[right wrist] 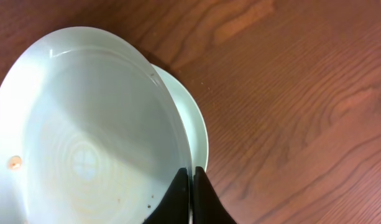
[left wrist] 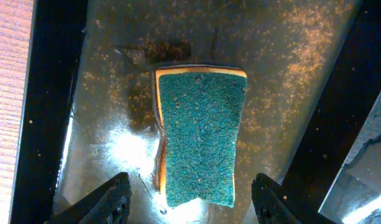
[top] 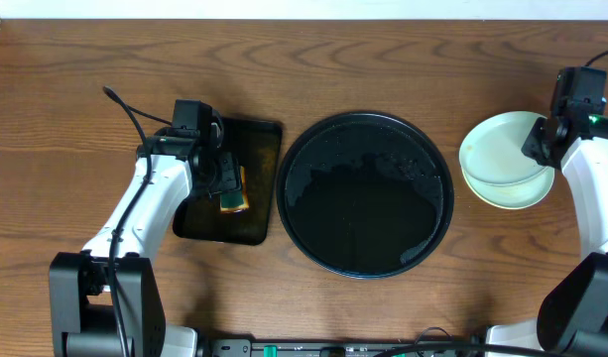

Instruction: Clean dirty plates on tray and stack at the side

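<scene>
Currently one plate sits on the tabletop (top: 75,69) at my right, the other held up above it, well apart from the round tray (top: 368,193), which lies at the centre. I count two pale mint-green outlines in the overhead view and cannot tell if a third lies under them. Being round, they have no long axis. The upper plate (right wrist: 84,130) faces bowl-up and is held in the air above the lower plate (right wrist: 200,127), shifted off it so that only a crescent of the lower rim shows. A small brown speck marks the upper plate's inner wall in the right wrist view.

The round tray carries a wet sheen and droplets. Left of it, just beside, lies the smaller rectangular tray (top: 252,139) with the sponge (left wrist: 199,134) on it, green scouring face up, long axis running away from the left wrist camera. The rectangular tray's floor is speckled with crumbs and wet.

The right gripper (right wrist: 191,186) is pinched nearly shut on the upper plate's rim, one finger inside, one outside. The left gripper (left wrist: 190,186) hangs over the sponge with its jaws spread wider than the sponge, fingers (left wrist: 112,198) either side of its near end, touching nothing that I can see.
</scene>
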Tool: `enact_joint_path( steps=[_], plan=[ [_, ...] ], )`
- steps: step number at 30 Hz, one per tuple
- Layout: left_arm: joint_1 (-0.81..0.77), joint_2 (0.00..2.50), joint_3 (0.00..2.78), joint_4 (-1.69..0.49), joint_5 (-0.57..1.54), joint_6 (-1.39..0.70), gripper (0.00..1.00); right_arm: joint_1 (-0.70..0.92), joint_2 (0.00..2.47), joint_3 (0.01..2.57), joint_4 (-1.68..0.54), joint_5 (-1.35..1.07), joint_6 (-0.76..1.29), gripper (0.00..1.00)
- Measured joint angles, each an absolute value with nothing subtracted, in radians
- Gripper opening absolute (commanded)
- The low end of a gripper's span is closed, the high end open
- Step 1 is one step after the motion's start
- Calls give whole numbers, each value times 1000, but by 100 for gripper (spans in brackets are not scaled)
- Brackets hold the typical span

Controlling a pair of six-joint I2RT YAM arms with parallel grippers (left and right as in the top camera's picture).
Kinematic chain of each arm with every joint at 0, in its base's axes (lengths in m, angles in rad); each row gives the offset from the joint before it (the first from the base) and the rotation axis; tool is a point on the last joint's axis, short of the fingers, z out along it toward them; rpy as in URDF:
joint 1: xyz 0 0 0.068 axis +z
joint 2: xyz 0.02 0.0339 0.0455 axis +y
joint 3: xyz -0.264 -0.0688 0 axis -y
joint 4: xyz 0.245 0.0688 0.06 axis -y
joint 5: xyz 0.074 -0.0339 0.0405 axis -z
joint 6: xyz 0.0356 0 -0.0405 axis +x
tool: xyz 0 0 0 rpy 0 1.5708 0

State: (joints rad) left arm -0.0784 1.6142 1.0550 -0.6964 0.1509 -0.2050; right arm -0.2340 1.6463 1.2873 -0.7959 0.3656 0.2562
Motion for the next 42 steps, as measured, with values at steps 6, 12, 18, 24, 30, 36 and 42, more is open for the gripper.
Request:
enact_joint_path(
  steps=[6, 12, 18, 24, 30, 36, 42],
  plan=[
    [-78, 1614, 1055, -697, 151, -205, 64, -237, 1646, 1285, -796, 331, 262, 31],
    [-79, 1614, 1055, -700, 153, -194, 73, -237, 1646, 1285, -804, 74, 185, 42],
    [-107, 1614, 1061, -702, 166, -118, 80, -210, 1646, 1285, -798, -345, -29, 91],
    [-146, 1612, 1135, -809, 176, -75, 81, -182, 1646, 1284, -876, -287, 19, 99],
    [-137, 1599, 1137, -959, 150, -102, 81, -184, 1646, 1281, -999, -193, 65, 99],
    [-134, 1473, 1100, -974, 141, -155, 81, -184, 1592, 1229, -1014, -171, 68, 99],
    [-134, 1189, 950, -882, 128, -165, 81, -153, 1327, 1019, -852, -155, 67, 99]
  ],
)
